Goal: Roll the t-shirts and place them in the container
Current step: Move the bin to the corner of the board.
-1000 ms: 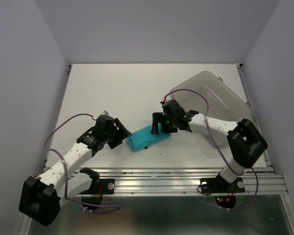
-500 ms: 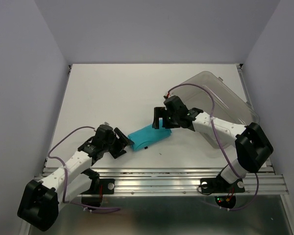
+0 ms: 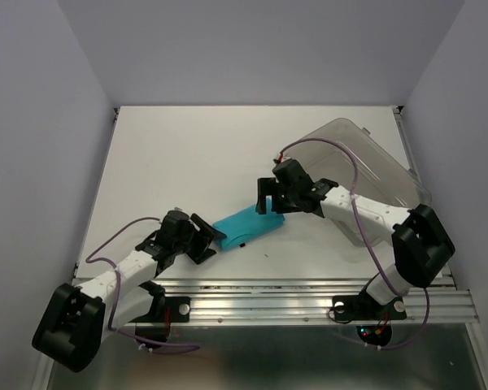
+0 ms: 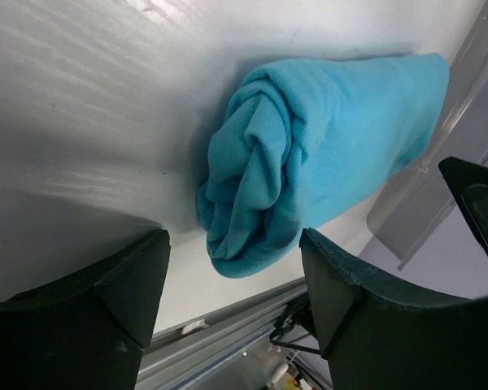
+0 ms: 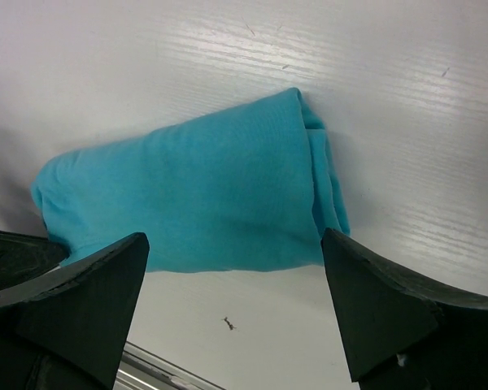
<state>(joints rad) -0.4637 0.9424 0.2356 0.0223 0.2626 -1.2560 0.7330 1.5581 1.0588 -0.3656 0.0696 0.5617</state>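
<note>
Two empty tools, the left tool [image 3: 207,241] and the right tool [image 3: 267,201], stand wide at either end of the teal t-shirt [image 3: 246,225], which looks fully rolled, and next they close in on it.

The right gripper [image 3: 268,203] hides part of the far end of the t-shirt [image 3: 246,225]; a dark speck [image 5: 228,322] just beside the t-shirt is too small to identify.

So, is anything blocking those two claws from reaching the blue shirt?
Nothing visible. The left claw and right claw both stand open at opposite ends of the rolled t-shirt, with only the shirt between.
</note>
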